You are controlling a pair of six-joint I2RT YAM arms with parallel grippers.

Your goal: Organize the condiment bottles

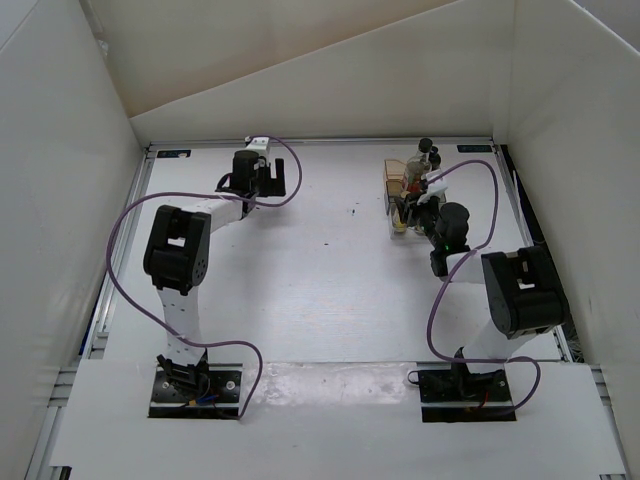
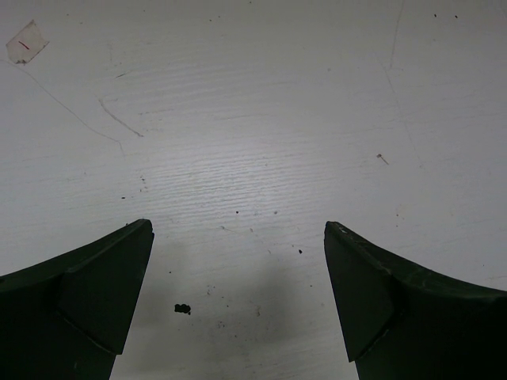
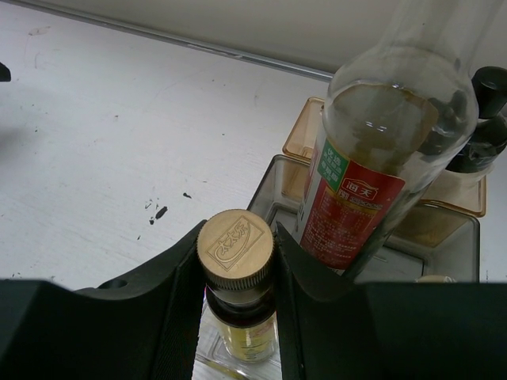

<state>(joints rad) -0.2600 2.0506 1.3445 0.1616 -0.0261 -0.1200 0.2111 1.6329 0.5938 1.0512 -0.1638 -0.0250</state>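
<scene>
The right gripper is clamped on a small bottle, one finger pressed to each side of its neck. Its brown cap carries an embossed logo I cannot read, and the yellow label below is too blurred to read. The bottle's base hangs over the near corner of a clear tray; whether it touches I cannot tell. Just beyond and right of the gripper a tall clear bottle stands in the smoky grey tray behind that one, its red label printed 海天 in a white box under a green patch of small white characters. Farther right are black caps, and an amber tray lies behind. The left gripper is spread wide over bare table, a black speck between its fingers and a tape scrap far ahead to its left
</scene>
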